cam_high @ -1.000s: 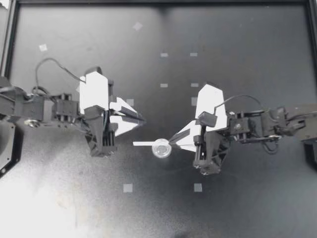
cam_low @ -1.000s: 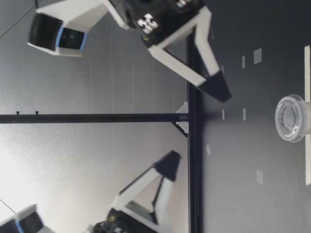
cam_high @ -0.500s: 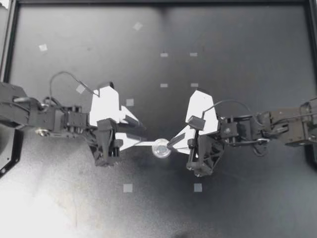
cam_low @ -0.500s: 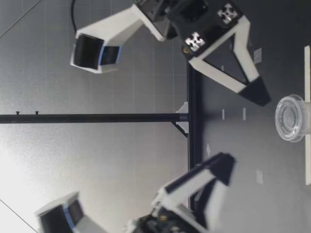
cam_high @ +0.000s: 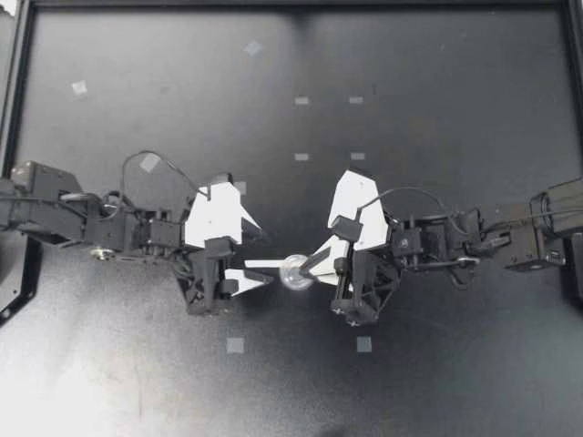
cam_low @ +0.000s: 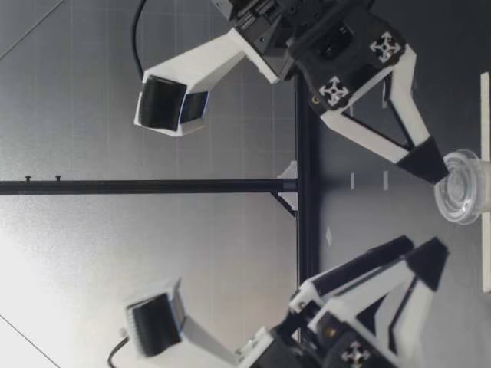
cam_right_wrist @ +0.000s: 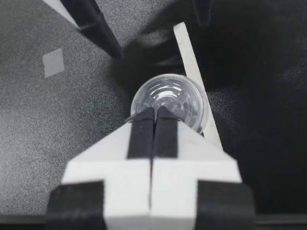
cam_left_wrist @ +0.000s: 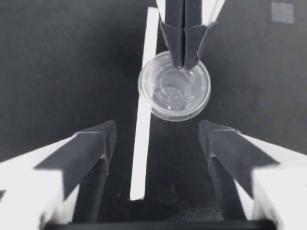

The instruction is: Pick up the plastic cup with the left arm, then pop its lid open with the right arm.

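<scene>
**At mid-counter, two grippers face each other across a small clear cup**

Near the middle of the dark counter (cam_high: 437,109) we see a small clear cup (cam_high: 294,271) standing upright, its clear lid on. Touching its edge lies a narrow white strip (cam_high: 262,265), flat on the counter and running from the cup toward our left arm.

Our right gripper (cam_high: 307,266) comes in from the far side of the cup. Its fingers are pressed together, and the joined tips rest on the cup's rim. The rim is not nipped between them.

Our left gripper (cam_high: 264,255) is spread wide and sits low, just short of the cup. The cup is ahead of its fingertips, not between them. The white strip passes between its two fingers, closer to one of them, so it lies in the gap through which the cup is faced. The right gripper's tips occupy the side of the rim away from the left gripper.

Small grey tape squares are stuck to the counter: two (cam_high: 235,345) (cam_high: 363,344) nearer the arms' side and others (cam_high: 301,157) farther off, all well apart from the cup.
</scene>
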### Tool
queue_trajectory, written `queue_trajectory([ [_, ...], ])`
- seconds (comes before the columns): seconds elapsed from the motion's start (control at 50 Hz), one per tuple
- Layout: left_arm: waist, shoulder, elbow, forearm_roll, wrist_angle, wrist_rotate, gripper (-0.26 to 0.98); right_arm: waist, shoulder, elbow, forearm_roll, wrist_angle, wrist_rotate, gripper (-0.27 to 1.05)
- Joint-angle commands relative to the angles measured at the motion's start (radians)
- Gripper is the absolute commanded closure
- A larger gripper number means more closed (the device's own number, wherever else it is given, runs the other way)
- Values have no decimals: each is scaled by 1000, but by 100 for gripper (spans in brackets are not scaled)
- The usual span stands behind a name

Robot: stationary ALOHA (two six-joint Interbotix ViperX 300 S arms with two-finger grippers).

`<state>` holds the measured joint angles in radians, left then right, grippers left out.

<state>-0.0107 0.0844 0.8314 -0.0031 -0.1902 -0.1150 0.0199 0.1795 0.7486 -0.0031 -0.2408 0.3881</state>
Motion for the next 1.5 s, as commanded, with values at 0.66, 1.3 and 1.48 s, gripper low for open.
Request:
queue_trajectory([
  [0.66,-25,130,-72,2,-94,3,6,-12,8,-12,2,-5,35,98],
  [1.3,-25,173,-109,2,-100,3,32,-11,3,-12,2,-9,37,98],
  [1.48,-25,166,-109,2,-101,2,47,-12,-35,-6,5,11,44,97],
])
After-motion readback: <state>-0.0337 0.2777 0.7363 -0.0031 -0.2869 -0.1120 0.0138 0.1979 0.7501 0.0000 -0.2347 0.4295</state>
